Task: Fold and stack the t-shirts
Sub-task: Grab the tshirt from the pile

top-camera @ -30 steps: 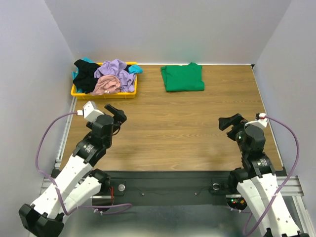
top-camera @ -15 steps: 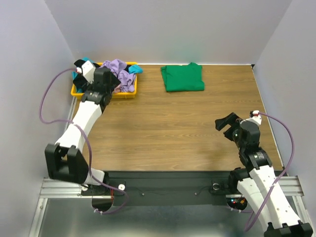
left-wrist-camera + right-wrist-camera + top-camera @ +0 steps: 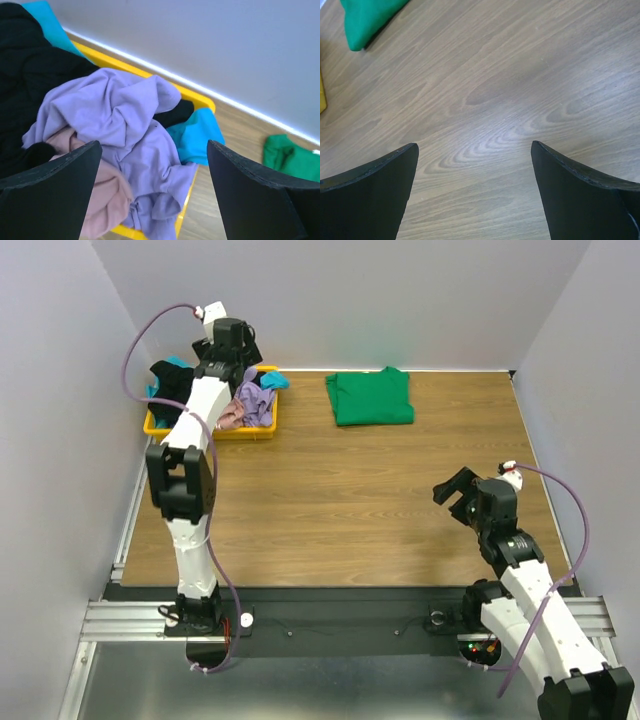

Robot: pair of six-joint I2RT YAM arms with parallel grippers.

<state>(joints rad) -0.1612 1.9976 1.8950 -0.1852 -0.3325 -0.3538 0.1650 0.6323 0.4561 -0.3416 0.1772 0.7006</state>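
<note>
A crumpled lavender purple t-shirt [image 3: 255,400] lies on top of the heap in the yellow tray [image 3: 215,431], with the black [image 3: 170,390], dusty pink [image 3: 228,418] and teal [image 3: 272,380] shirts around it. My left gripper [image 3: 235,348] is open and empty, hovering above this heap. The left wrist view shows the purple shirt [image 3: 115,110] between and below the open fingers [image 3: 50,200]. A folded green t-shirt [image 3: 370,398] lies flat at the back middle. My right gripper [image 3: 458,495] is open and empty above bare wood at the right.
The tray stands at the back left corner against the walls. The wooden table [image 3: 350,500] is enclosed by grey walls at the left, back and right. The green shirt [image 3: 367,17] shows far off in the right wrist view.
My left arm has swung from the near left of the table up and back to above the tray. My right gripper has moved slightly down.
</note>
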